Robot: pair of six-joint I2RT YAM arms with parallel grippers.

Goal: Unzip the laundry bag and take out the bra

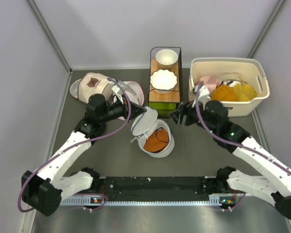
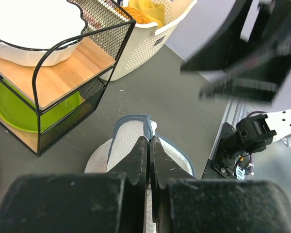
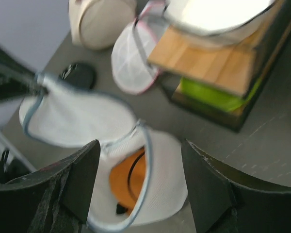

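The laundry bag (image 1: 166,148) of white mesh lies in the middle of the table with its round lid (image 1: 144,124) unzipped and lifted. The orange bra (image 1: 156,141) shows inside the opening. My left gripper (image 1: 141,111) is shut on the lid's trimmed edge and holds it up; in the left wrist view the gripper (image 2: 149,141) pinches the lid (image 2: 125,141). My right gripper (image 1: 176,117) is open, just right of and above the bag. In the right wrist view the gripper (image 3: 139,145) hangs open over the bag's mouth, with the bra (image 3: 126,178) below it.
A black wire rack (image 1: 165,104) with white bowls and a green plate stands behind the bag. A white basket (image 1: 254,75) with orange, yellow and pink garments is at the back right. A beige mesh bag (image 1: 91,85) and a pink-trimmed bag (image 1: 132,92) lie at the back left.
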